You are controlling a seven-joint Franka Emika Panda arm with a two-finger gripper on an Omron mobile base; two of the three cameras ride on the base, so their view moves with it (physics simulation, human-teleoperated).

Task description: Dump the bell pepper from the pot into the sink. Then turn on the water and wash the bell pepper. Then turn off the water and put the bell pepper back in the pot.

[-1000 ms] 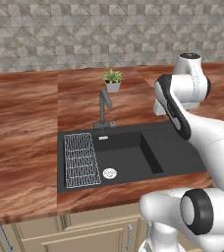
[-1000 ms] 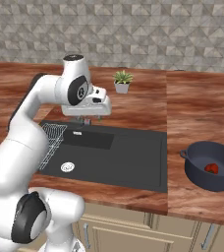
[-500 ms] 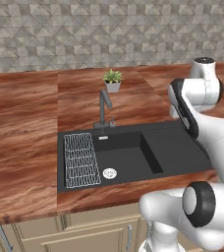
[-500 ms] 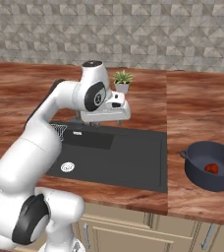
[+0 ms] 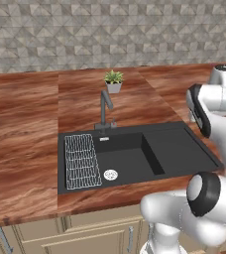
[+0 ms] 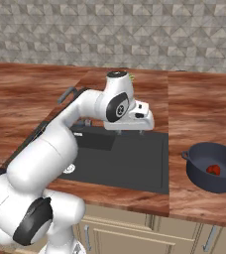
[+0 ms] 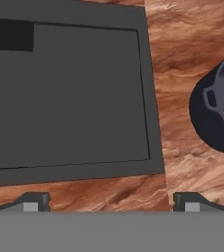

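Hovering over the sink [image 6: 135, 163], the gripper [image 6: 131, 130] hangs spread and empty; the bell pepper [image 6: 213, 169] sits inside the pot [image 6: 199, 174] on the counter, so grasp the rim squarely

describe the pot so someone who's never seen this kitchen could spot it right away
Start at the black sink set into the wooden counter, then look along the counter past the sink's flat-ledge end. There sits the pot, apart from the sink's edge. It is dark navy, round, open-topped, with a small side handle, and it alone holds the little red bell pepper.
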